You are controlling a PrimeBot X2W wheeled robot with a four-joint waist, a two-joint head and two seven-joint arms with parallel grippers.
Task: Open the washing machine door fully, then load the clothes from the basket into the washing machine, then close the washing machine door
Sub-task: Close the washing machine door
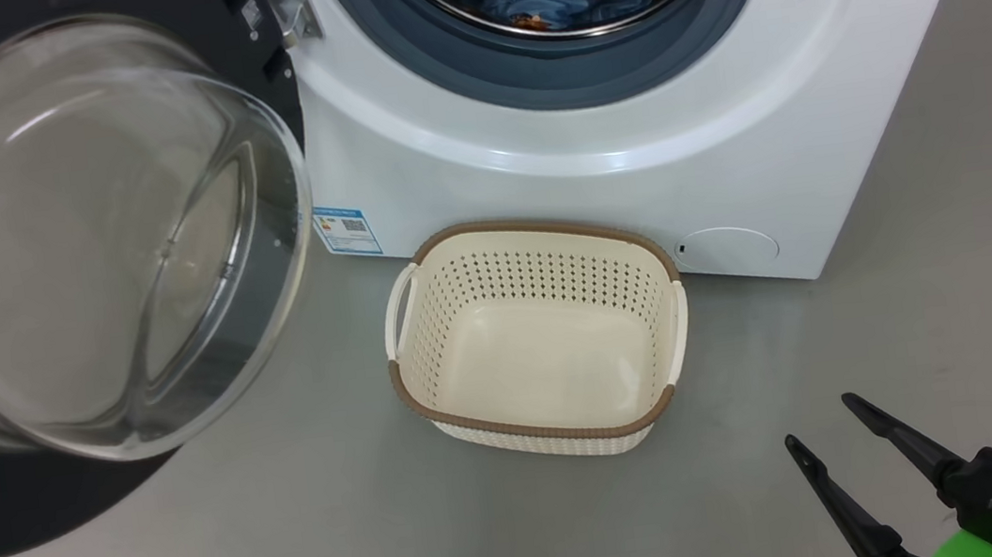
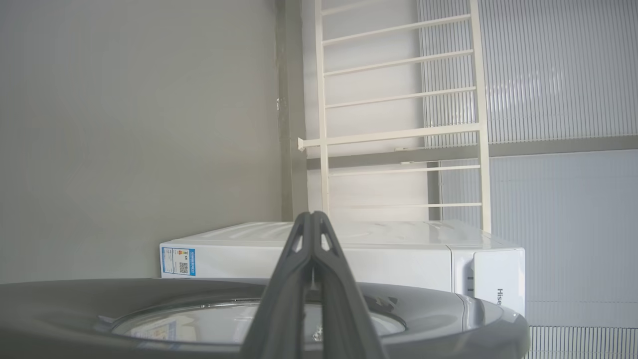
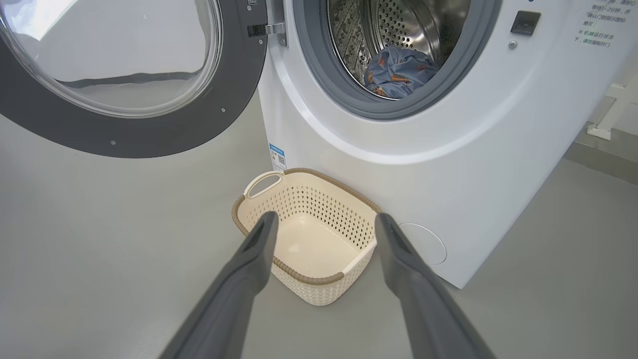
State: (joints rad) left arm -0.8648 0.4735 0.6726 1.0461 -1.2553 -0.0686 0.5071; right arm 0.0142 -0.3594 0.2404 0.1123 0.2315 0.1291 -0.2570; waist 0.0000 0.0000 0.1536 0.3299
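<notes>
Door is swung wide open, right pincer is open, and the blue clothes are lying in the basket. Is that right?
One thing is off: the basket is empty, and the clothes lie inside the drum of the washing machine, as the head and right wrist views show. The washing machine door is wide open and the right pincer is open.

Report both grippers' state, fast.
Left gripper: shut, holding nothing.
Right gripper: open, holding nothing.
</notes>
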